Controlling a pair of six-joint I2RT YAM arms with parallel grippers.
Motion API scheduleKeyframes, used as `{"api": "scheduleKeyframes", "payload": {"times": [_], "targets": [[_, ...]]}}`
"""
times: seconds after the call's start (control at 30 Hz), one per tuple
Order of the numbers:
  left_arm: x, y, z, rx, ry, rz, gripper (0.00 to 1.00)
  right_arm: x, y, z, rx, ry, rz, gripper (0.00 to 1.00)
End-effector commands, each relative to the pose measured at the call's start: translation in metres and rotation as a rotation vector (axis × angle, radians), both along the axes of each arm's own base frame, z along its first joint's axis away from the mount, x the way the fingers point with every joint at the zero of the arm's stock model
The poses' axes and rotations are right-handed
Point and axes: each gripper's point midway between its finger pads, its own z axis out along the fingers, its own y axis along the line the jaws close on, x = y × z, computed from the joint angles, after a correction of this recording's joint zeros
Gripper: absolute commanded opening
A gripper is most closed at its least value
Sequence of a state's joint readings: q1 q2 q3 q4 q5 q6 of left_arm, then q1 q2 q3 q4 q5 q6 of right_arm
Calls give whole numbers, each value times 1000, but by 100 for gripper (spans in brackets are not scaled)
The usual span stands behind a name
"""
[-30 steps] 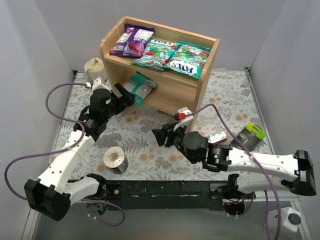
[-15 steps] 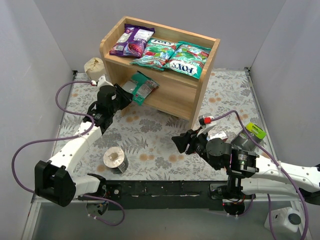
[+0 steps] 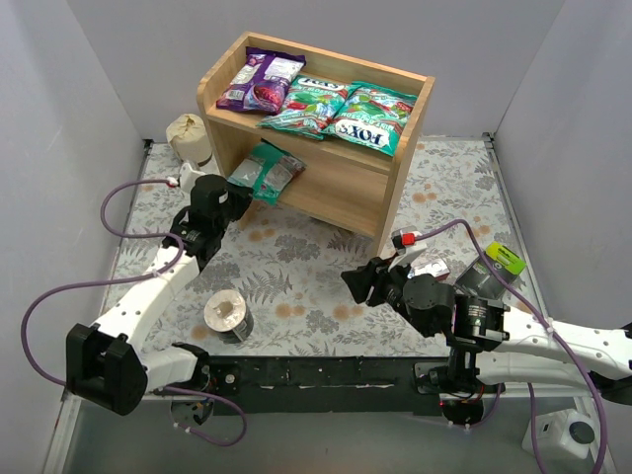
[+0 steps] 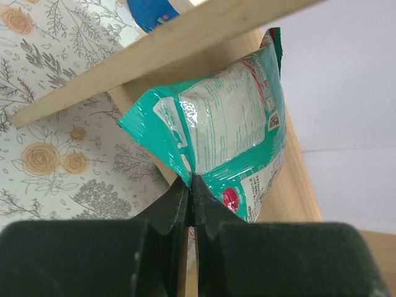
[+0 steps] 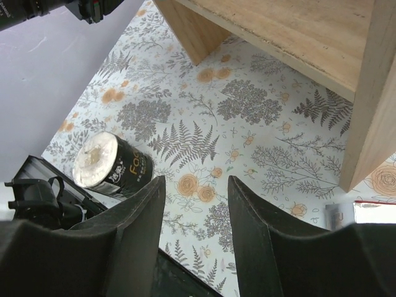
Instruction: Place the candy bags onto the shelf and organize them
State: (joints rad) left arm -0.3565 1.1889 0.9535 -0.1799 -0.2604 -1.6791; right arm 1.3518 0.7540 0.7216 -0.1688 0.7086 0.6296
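The wooden shelf (image 3: 403, 183) stands at the back of the table. Its top tier holds a purple candy bag (image 3: 259, 79) and two green FOX'S bags (image 3: 312, 103) (image 3: 373, 118). A teal candy bag (image 3: 263, 170) (image 4: 229, 124) lies at the left front of the lower tier, sticking out over the edge. My left gripper (image 3: 235, 197) (image 4: 190, 183) is shut on that bag's near edge, pinching the film. My right gripper (image 3: 357, 282) (image 5: 197, 180) hangs open over the floral table in front of the shelf (image 5: 297, 31), with nothing between its fingers.
A black-wrapped roll (image 3: 229, 316) (image 5: 114, 164) stands on the table near the left arm's base. A beige roll (image 3: 188, 133) sits left of the shelf. A small red-and-white box (image 3: 431, 269) and a green-and-black pack (image 3: 496, 265) lie at the right.
My left gripper has closed on the teal bag's edge, and the bag has shifted a little to the left on the lower tier. The right arm has pulled back to the right.
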Motion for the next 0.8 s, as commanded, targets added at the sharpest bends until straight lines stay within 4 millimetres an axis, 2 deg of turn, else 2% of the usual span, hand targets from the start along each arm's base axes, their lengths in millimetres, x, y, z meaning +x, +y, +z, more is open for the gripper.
{"api": "scheduleKeyframes", "payload": {"times": [0.0,0.1,0.13,0.2,0.3,0.33,0.37,0.43,0.47,0.5,0.57,0.6,0.67,0.7,0.77], "targets": [[3,15,7,-121,-30,137,0,3,-5,2,22,1,-32,52],[11,10,14,-145,-48,134,0,2,-7,-2,12,9,-39,52],[16,9,9,-135,-36,133,0,2,-8,-1,16,9,-38,52],[23,6,16,-122,-44,126,0,2,-9,-4,14,12,-43,52],[30,1,14,-104,-35,103,0,2,-11,-4,21,16,-46,52],[31,0,15,-103,-37,95,3,2,-11,-5,22,19,-45,52],[31,-2,15,-103,-39,88,11,1,-11,-6,23,21,-44,52],[30,-2,14,-95,-37,81,21,1,-11,-8,23,26,-46,52],[28,-1,15,-91,-34,80,32,1,-11,-8,27,28,-45,52],[25,0,17,-86,-36,80,49,0,-11,-8,28,30,-42,52],[19,1,18,-80,-39,71,63,0,-9,-9,31,33,-39,52],[14,3,29,-85,-67,64,75,0,-9,-10,26,34,-37,52],[6,7,36,-70,-84,58,83,0,-9,-10,31,38,-40,52],[0,8,47,-70,-108,50,94,0,-9,-10,31,38,-39,52],[-9,9,56,-38,-124,21,98,0,-9,-9,35,39,-42,52]]}}
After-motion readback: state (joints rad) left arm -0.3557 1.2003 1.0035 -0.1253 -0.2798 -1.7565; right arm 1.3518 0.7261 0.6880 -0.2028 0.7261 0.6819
